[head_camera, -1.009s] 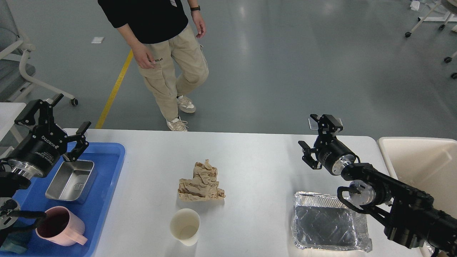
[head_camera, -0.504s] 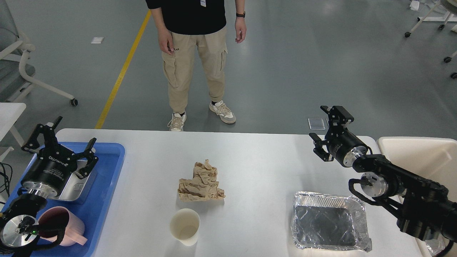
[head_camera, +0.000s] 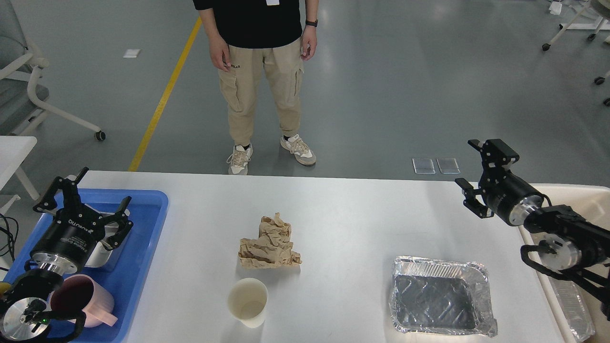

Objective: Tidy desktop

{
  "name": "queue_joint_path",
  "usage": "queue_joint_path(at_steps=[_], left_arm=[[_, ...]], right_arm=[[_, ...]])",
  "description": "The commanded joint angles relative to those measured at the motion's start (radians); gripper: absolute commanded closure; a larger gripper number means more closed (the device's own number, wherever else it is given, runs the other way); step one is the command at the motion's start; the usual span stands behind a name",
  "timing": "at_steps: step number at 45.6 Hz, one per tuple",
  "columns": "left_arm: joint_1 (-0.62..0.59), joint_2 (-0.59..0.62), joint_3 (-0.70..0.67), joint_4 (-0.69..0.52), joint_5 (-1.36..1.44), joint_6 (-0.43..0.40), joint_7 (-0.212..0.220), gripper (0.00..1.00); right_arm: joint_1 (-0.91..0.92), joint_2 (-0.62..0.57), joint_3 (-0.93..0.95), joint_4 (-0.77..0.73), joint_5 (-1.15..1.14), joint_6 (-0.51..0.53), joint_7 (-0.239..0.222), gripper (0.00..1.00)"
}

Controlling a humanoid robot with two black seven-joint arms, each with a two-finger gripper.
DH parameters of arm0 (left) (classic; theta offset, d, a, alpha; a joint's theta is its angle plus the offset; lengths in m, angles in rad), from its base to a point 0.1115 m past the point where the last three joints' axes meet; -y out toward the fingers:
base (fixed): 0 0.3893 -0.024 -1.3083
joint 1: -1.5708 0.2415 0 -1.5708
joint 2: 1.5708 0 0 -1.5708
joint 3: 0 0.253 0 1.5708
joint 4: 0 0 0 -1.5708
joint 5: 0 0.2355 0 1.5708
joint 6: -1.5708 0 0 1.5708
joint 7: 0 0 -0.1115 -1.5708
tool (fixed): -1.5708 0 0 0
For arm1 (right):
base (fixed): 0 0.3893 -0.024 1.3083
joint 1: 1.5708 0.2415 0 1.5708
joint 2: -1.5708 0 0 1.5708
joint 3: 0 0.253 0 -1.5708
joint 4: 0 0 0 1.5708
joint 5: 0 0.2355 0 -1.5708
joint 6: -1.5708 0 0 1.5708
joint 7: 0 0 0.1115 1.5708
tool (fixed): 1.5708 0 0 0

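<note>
The white desktop (head_camera: 343, 209) fills the lower half of the head view. On it lie a crumpled brown paper (head_camera: 269, 243) in the middle, a white paper cup (head_camera: 247, 302) standing upright in front of it, and an empty foil tray (head_camera: 441, 302) at the front right. My left gripper (head_camera: 83, 197) is open and empty above the blue tray (head_camera: 145, 228) at the left edge, over a steel container (head_camera: 102, 247). My right gripper (head_camera: 479, 171) is open and empty, raised above the desktop's far right corner.
A pink mug (head_camera: 83, 302) stands in the blue tray near my left arm. A beige bin (head_camera: 572, 286) sits off the desktop's right edge under my right arm. A person (head_camera: 259, 71) stands on the grey floor just beyond the far edge.
My right gripper has swung right and outward, from over the desktop toward the bin. My left gripper dropped lower over the blue tray. The person stepped right and now faces the desktop.
</note>
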Motion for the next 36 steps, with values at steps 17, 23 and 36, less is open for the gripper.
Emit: queue_joint_path(at_steps=[17, 23, 36], left_arm=[[0.001, 0.011, 0.024, 0.0, 0.007, -0.022, 0.001, 0.03], [-0.004, 0.012, 0.065, 0.0, 0.007, -0.03, -0.003, 0.03], [-0.004, 0.011, 0.098, -0.003, 0.024, -0.036, -0.005, 0.03]], right_arm=[[-0.012, -0.452, -0.198, 0.2, -0.47, 0.094, 0.214, 0.0], [-0.036, -0.572, -0.21, 0.249, -0.648, 0.094, 0.29, 0.0], [-0.059, -0.8, -0.358, 0.37, -0.83, 0.089, 0.423, 0.0]])
